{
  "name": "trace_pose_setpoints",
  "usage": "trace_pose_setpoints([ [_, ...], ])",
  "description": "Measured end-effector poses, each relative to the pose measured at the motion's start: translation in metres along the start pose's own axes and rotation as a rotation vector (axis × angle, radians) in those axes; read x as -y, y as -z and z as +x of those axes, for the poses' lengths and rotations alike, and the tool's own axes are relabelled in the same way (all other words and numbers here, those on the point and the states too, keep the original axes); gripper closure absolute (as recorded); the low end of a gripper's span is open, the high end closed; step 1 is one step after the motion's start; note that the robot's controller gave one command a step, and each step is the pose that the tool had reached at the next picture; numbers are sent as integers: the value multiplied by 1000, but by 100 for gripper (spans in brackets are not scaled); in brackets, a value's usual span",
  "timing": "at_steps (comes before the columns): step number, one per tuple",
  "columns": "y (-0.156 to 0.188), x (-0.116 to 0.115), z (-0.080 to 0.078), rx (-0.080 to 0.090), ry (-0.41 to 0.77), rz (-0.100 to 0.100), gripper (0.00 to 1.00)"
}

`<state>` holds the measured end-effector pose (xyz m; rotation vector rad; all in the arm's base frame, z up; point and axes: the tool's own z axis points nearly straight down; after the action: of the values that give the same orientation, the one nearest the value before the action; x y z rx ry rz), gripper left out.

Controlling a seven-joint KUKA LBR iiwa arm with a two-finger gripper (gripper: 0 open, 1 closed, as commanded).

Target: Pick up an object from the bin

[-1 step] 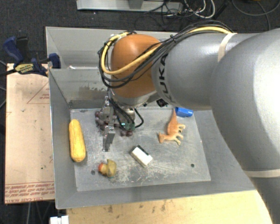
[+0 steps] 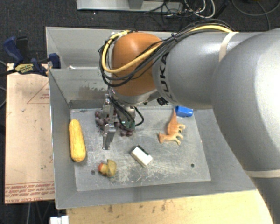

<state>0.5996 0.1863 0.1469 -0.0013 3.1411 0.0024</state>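
My gripper (image 2: 107, 141) hangs low over the left middle of the bin floor, beneath the arm's orange cover. A dark purple bunch of grapes (image 2: 127, 130) lies right beside and partly behind it, touching or nearly touching its body. Left of the gripper, a yellow corn cob (image 2: 77, 140) lies lengthwise. A white rectangular block (image 2: 141, 156) rests on the floor to the gripper's lower right. A small red and yellow-green fruit (image 2: 107, 168) sits below it near the front. I see nothing held in the gripper.
An orange toy giraffe (image 2: 172, 132) lies on the right side of the floor, with a small blue object (image 2: 183, 111) behind it by the back wall. The arm and its cover hide much of the bin's back and right.
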Motion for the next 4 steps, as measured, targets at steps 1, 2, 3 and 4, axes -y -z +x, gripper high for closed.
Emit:
trace_pose_setpoints([
  [1, -18, 5, -13, 8, 92, -2, 0],
  [2, -44, 11, -29, -2, 198, -1, 0],
  [3, -52, 70, -14, 33, -149, -9, 100],
  [4, -55, 68, -8, 11, -146, -8, 0],
])
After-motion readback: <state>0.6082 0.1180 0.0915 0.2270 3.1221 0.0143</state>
